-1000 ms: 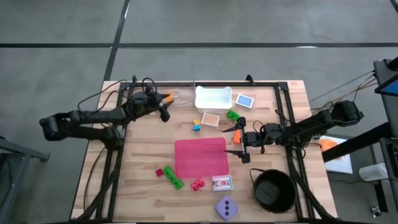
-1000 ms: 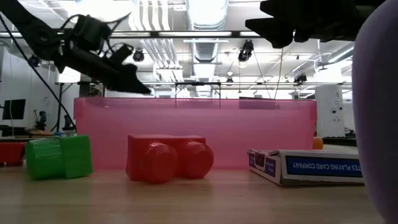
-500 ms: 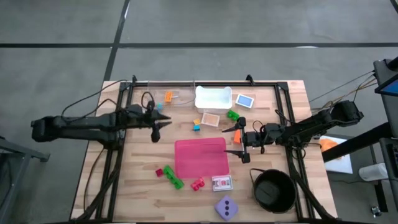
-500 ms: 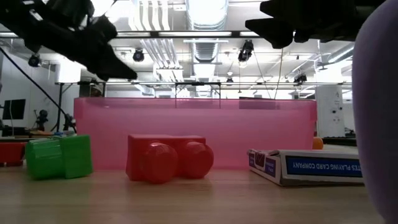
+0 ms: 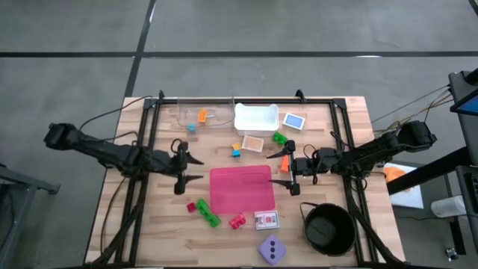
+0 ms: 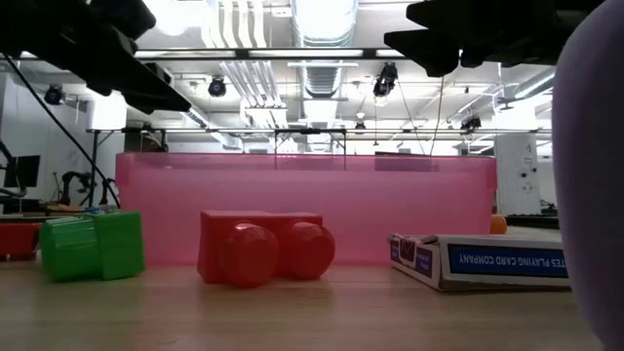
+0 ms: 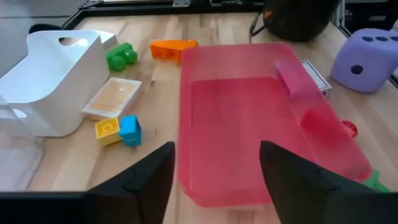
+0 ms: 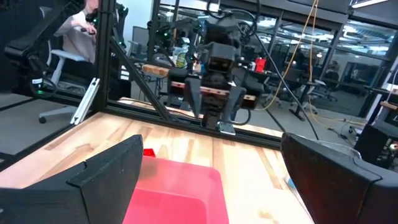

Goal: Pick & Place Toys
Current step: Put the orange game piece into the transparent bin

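My left gripper (image 5: pixel 192 169) is spread apart and empty, just left of the pink mat (image 5: pixel 241 189). My right gripper (image 5: pixel 283 170), also apart and empty, is at the mat's right edge. The lilac die (image 5: pixel 272 249) with dark dots sits near the front edge; red (image 5: pixel 237 220) and green bricks (image 5: pixel 208 212) lie before the mat.

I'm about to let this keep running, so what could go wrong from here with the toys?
1. The left gripper, open and empty, faces the pink mat; going low, it might shove the mat.
2. The green brick lies close against the mat's edge, awkward to grasp.
3. The right gripper hangs open opposite; the arms could crowd.
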You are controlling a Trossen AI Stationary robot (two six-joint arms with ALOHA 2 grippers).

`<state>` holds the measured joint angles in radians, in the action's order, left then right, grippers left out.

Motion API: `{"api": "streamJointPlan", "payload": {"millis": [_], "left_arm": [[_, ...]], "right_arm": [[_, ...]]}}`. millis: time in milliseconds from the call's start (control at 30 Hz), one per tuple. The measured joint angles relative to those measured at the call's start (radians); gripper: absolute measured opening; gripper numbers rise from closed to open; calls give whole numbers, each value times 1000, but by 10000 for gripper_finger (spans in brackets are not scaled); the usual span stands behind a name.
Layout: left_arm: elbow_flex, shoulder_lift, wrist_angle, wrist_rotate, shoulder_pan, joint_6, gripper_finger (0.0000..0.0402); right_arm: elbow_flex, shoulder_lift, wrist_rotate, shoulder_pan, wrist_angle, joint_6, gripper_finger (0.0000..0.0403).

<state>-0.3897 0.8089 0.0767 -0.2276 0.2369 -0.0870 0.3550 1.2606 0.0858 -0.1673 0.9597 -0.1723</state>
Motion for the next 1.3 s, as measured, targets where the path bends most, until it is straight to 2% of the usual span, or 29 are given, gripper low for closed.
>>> {"api": "streamJointPlan", "payload": {"millis": [133,267,600,800,900,1167,1300], "left_arm": [[11,2,-15,-41,49,-25,257],[37,7,-38,-55,53,-23,259],[57,12,-53,-125,49,-18,259],[57,12,-53,-170,49,-18,259],[57,12,-53,-204,49,-18,259],[57,12,-59,-229,49,-18,259],[57,12,-60,-229,49,-18,259]], "right_arm": [[0,0,4,0,-4,13,380],[2,11,48,0,-28,31,380],[182,13,193,14,-521,61,380],[218,13,179,14,-596,90,380],[218,13,204,29,-621,91,380],[325,55,212,168,-1024,168,380],[418,101,153,237,-1233,175,380]]}}
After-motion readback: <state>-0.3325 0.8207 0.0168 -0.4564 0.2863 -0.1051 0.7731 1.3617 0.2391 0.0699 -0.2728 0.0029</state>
